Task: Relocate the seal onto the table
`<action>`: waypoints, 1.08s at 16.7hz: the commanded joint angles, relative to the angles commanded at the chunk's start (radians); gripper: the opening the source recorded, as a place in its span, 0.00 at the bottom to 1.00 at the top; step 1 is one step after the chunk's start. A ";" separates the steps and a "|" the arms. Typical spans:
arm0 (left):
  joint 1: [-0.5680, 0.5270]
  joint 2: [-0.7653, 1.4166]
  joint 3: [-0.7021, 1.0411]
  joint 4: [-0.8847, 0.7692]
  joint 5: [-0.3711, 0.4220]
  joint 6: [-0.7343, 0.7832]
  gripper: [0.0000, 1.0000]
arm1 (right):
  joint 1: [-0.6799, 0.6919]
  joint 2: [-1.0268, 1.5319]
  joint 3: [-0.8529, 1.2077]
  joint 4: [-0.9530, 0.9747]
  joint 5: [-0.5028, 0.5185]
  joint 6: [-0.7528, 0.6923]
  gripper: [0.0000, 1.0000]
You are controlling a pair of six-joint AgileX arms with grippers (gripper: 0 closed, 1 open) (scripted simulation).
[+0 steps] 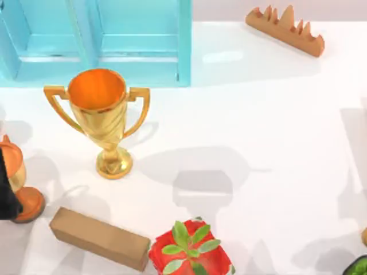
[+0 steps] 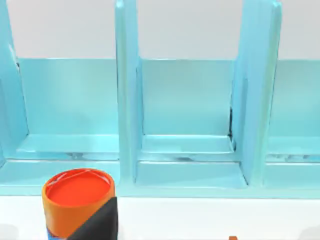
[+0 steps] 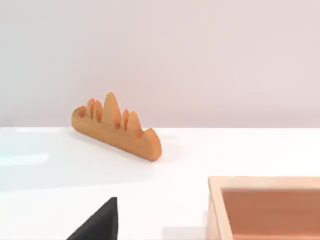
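At the table's [image 1: 275, 143] left edge sits the seal [image 1: 28, 203], my left gripper [image 2: 98, 225] right against it; I cannot tell whether that claw grasps it. The gold trophy [image 1: 103, 117] stands further right. The right gripper's [image 3: 97, 225] claw state I cannot tell either.

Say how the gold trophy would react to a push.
The gold trophy likely tips easily: wide cup, narrow stem, small foot. Its glossy rigid body may slide on the smooth table if pushed low.
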 joint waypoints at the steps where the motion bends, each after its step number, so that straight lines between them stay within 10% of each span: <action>1: 0.000 0.000 0.000 0.000 0.000 0.000 1.00 | 0.000 0.000 0.000 0.000 0.000 0.000 1.00; 18: 0.000 0.000 0.000 0.000 0.000 0.000 1.00 | -0.349 1.157 0.888 -0.834 -0.002 -0.341 1.00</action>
